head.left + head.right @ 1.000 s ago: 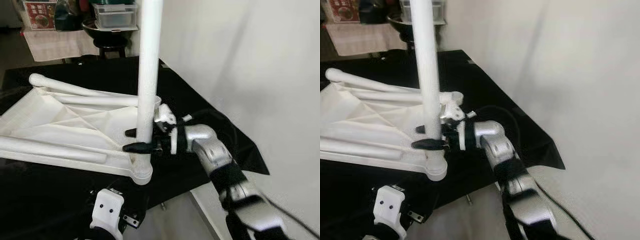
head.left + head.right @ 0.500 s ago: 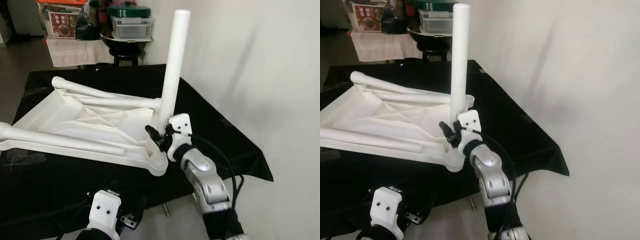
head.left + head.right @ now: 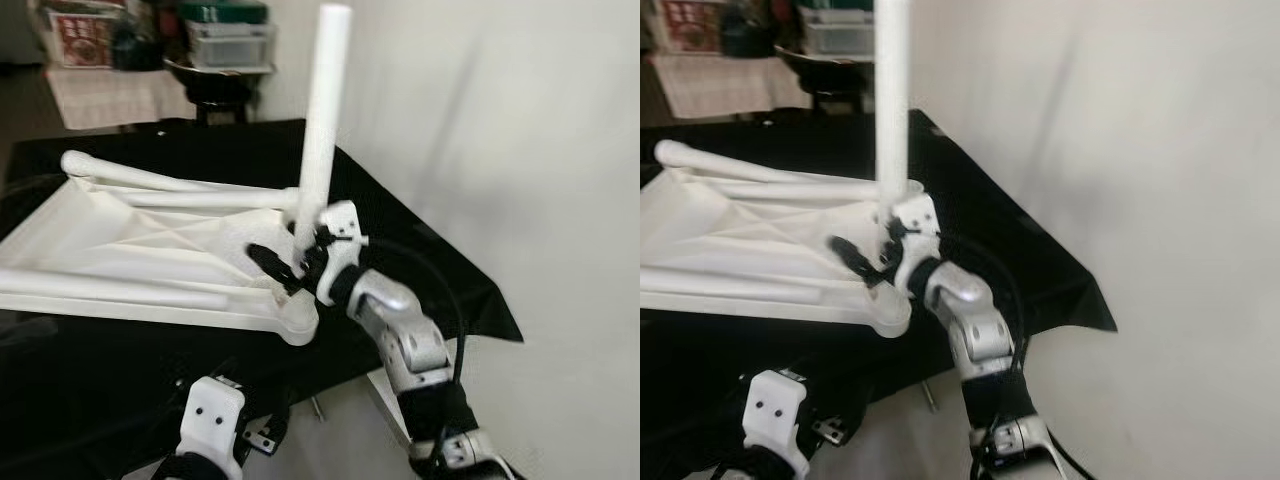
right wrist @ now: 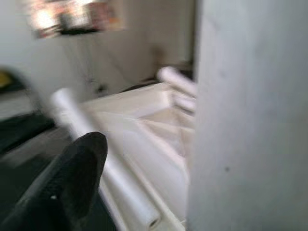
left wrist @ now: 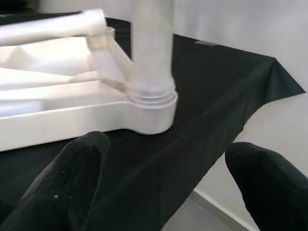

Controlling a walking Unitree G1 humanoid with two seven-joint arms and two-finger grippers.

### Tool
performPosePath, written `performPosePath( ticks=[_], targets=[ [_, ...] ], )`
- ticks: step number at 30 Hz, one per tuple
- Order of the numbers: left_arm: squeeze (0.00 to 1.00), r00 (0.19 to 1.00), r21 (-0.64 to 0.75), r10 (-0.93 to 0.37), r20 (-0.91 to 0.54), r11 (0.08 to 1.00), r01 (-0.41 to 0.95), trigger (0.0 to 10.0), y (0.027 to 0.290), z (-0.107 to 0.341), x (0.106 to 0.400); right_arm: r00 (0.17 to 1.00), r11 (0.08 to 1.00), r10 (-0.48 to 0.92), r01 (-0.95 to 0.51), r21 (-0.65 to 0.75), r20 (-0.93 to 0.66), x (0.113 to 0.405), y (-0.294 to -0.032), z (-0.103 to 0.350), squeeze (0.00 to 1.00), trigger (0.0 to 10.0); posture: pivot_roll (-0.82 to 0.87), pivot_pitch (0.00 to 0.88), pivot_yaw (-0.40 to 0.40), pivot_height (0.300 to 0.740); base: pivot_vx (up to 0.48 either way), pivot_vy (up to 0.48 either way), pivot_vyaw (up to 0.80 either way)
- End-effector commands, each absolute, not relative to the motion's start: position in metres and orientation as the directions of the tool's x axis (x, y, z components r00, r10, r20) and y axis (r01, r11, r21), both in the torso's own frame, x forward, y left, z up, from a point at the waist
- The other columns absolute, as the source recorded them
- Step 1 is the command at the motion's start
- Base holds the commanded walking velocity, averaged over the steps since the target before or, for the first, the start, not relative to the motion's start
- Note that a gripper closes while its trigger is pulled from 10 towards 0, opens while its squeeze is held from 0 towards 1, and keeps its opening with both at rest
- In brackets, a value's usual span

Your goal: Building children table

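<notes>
Jaws of the right gripper (image 3: 287, 262) are open around the base of the upright white table leg (image 3: 322, 120), just above the corner socket of the upturned white tabletop (image 3: 110, 240). The tabletop lies on the black-covered bench (image 3: 420, 255), three more legs lying across it. Jaws of the left gripper (image 5: 163, 192) stand open, holding nothing, near that corner.

My fingers (image 5: 72, 178) are black, my arm (image 3: 400, 330) silver; the children's table top (image 3: 130, 250) and upright leg (image 3: 320, 120) are plain white on black cloth (image 3: 420, 250).
</notes>
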State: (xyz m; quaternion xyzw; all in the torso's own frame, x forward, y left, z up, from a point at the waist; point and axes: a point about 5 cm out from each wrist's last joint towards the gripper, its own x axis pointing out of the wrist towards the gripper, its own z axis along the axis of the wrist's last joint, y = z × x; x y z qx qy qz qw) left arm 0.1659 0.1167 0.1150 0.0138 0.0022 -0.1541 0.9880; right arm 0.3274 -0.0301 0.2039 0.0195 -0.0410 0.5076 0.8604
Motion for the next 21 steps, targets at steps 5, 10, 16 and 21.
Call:
performPosePath(
  ticks=[5, 10, 16, 21],
  targets=[
    [0.0, 0.953, 0.015, -0.303, -0.016, 0.953, 0.304, 10.0, 0.115, 0.114, 0.164, 0.259, 0.262, 0.965, -0.958, -0.118, 0.038, 0.332, -0.02, 0.206, 0.0, 10.0, 0.0, 0.039, -0.119, 0.74, 0.0, 0.0, 0.0],
    [0.0, 0.953, 0.015, -0.303, -0.017, 0.953, 0.303, 10.0, 0.115, 0.115, 0.161, 0.156, 0.155, 0.988, -0.98, -0.122, -0.001, 0.333, -0.016, 0.206, 0.0, 10.0, 0.02, 0.061, -0.119, 0.74, 0.0, 0.0, 0.0],
    [0.0, 0.951, -0.012, -0.308, -0.032, 0.951, 0.308, 10.0, 0.112, 0.118, 0.148, -0.03, -0.035, 0.997, -0.997, -0.062, -0.077, 0.333, -0.009, 0.195, 0.0, 10.0, 0.04, 0.11, -0.121, 0.74, 0.0, 0.0, 0.0],
    [0.0, 0.947, -0.021, -0.318, -0.045, 0.948, 0.318, 10.0, 0.111, 0.119, 0.141, -0.093, -0.096, 0.993, -0.995, -0.038, -0.077, 0.334, -0.006, 0.191, 0.0, 0.3, 0.05, 0.131, -0.119, 0.74, 0.0, 0.0, 0.0]
  ],
)
